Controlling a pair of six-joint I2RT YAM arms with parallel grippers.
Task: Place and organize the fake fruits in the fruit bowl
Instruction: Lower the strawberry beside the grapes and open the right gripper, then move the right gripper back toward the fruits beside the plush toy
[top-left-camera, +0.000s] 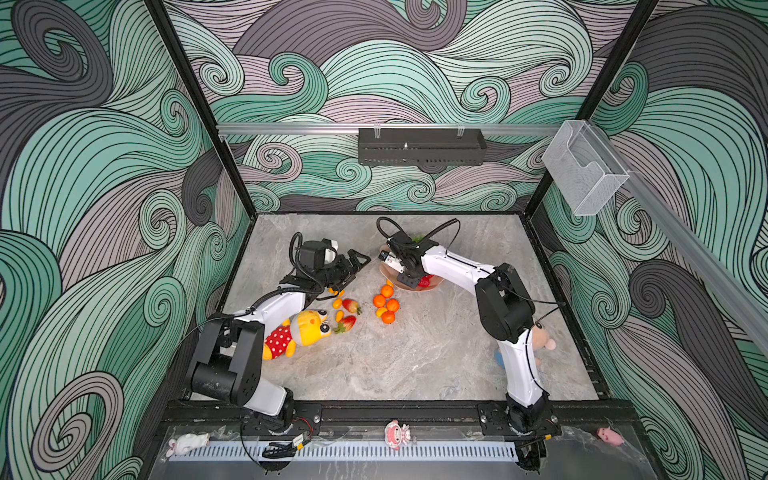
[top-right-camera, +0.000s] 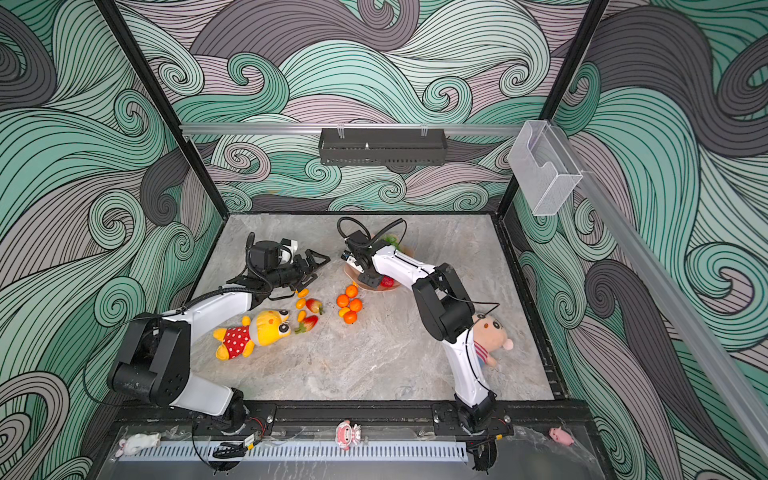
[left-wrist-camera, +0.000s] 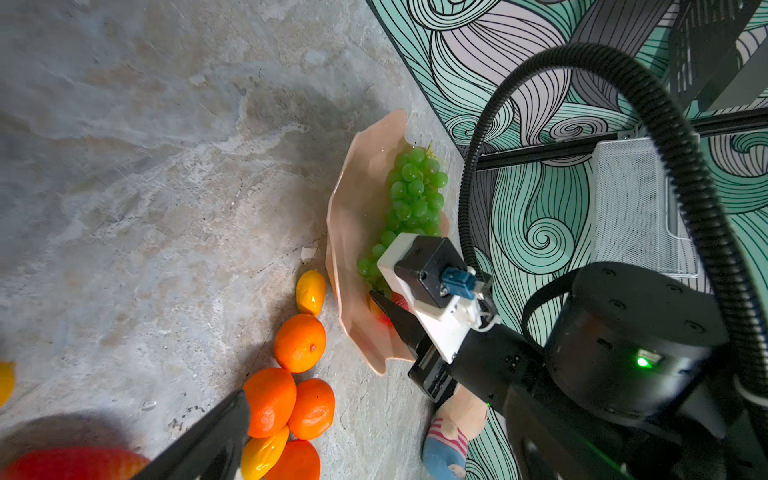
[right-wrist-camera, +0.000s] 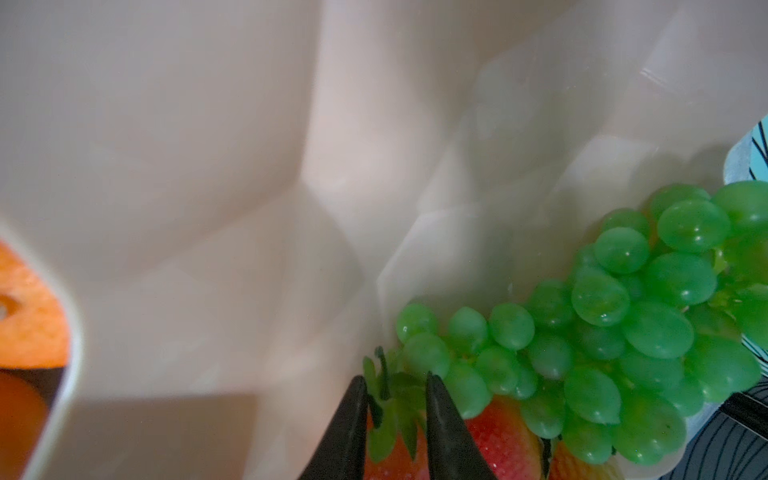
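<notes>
The peach-pink fruit bowl (top-left-camera: 388, 276) (left-wrist-camera: 353, 232) stands at the back middle of the table. In it lie the green grape bunch (left-wrist-camera: 411, 195) (right-wrist-camera: 623, 311) and red strawberries (top-left-camera: 424, 281) (right-wrist-camera: 498, 428). My right gripper (top-left-camera: 409, 280) (right-wrist-camera: 397, 380) reaches down into the bowl. Its jaws are slightly parted on either side of one strawberry's green top. Several tangerines (top-left-camera: 386, 305) and kumquats (top-left-camera: 337, 303) lie on the table, with two strawberries (top-left-camera: 351, 306). My left gripper (top-left-camera: 361, 259) (left-wrist-camera: 378, 415) hovers open and empty left of the bowl.
A yellow plush toy (top-left-camera: 299, 332) in red dotted shorts lies beside the left arm. A plush doll (top-right-camera: 490, 336) lies behind the right arm near the right wall. One kumquat (left-wrist-camera: 311, 292) sits against the bowl's rim.
</notes>
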